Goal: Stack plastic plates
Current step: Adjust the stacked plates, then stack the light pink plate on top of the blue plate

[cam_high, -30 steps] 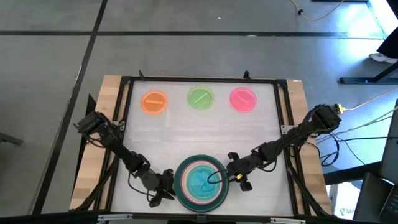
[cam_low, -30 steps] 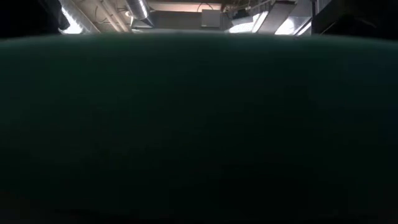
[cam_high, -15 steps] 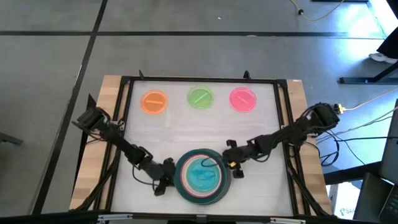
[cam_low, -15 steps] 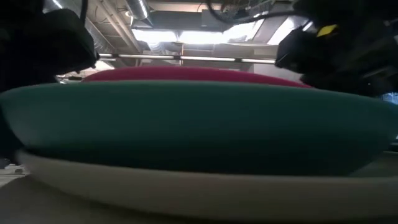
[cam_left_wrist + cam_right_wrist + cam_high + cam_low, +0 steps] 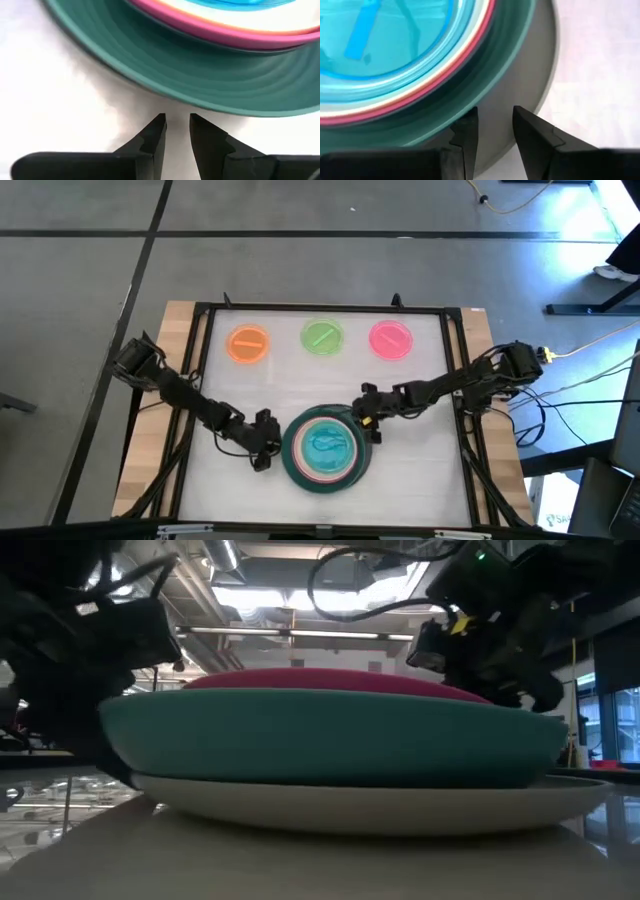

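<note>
From above we see a white table inside a black frame, with both dark arms reaching in toward a stack of plates near its front edge. The stack shows a dark green rim, then pink and pale rings, and a teal plate on top. The left gripper sits just beside the stack's left edge; the right gripper is at its upper right edge. Along the far side, well apart from the stack, lie three small plates in a row: an orange plate, a green plate and a pink plate.

From table height we see the stack close up: a pale grey plate at the bottom, a dark green plate on it, and a magenta plate showing above that. Dark gripper parts hang at either side.

Through the left wrist camera we see the left gripper over bare table just short of the dark green rim, its fingers nearly together with a narrow gap, holding nothing.

Through the right wrist camera we see the right gripper over the stack's edge, its fingers a little apart, with the grey rim showing between them. We cannot tell whether they touch it. The teal plate lies innermost.
</note>
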Robot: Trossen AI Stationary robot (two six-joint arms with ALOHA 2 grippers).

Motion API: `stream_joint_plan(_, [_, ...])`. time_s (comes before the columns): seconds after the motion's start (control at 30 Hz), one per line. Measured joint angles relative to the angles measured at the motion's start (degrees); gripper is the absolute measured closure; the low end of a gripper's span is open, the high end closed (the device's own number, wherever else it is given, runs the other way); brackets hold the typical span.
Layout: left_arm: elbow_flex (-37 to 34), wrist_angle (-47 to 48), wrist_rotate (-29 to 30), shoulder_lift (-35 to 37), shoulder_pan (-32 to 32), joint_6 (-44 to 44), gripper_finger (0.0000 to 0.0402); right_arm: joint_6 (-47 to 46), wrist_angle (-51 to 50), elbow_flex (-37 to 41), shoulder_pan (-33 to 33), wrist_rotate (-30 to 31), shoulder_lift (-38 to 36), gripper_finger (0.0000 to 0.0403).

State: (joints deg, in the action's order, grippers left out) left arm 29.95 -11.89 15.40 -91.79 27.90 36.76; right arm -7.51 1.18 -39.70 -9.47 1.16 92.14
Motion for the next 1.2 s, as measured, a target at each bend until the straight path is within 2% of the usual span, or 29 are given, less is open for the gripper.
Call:
stream_joint_plan(0.27, [0.0, 1.1, 0.3, 0.2, -1.5, -2.2, 0.0318, 2.9, -0.3, 0.0, 3.2, 2.5, -0.7, 0.0278])
stream_joint_plan(0.5, [-0.3, 8.0, 0.5, 6.0, -1.0, -1.6, 0.0318, 6.1, -8.9, -3.3, 3.9, 4.0, -4.6, 0.0278])
stream_joint_plan(0.7, [-0.1, 4.3, -2.4, 11.1, 2.7, -3.4, 0.0318, 5.2, -12.7, -4.6, 2.3, 2.7, -8.8, 0.0278])
stream_joint_plan(0.8, [-0.1, 0.1, 0.5, 11.6, 4.5, -6.9, 0.0318, 5.2, -15.0, -4.6, 0.9, 3.4, -10.9, 0.0278])
stream_joint_plan(0.97, [-0.1, -6.6, 10.5, 10.5, 5.7, -13.9, 0.0318, 5.2, -20.6, -4.6, 1.2, 6.0, -15.7, 0.0278])
stream_joint_plan(1.07, [-0.1, -9.1, 13.8, 9.7, 4.9, -17.4, 0.0318, 6.3, -23.5, -4.6, 3.7, 9.3, -18.6, 0.0279])
stream_joint_plan(1.2, [-0.1, -9.5, 14.0, 8.7, 3.4, -18.1, 0.0318, 9.3, -24.0, -2.3, 10.1, 9.9, -21.7, 0.0278])
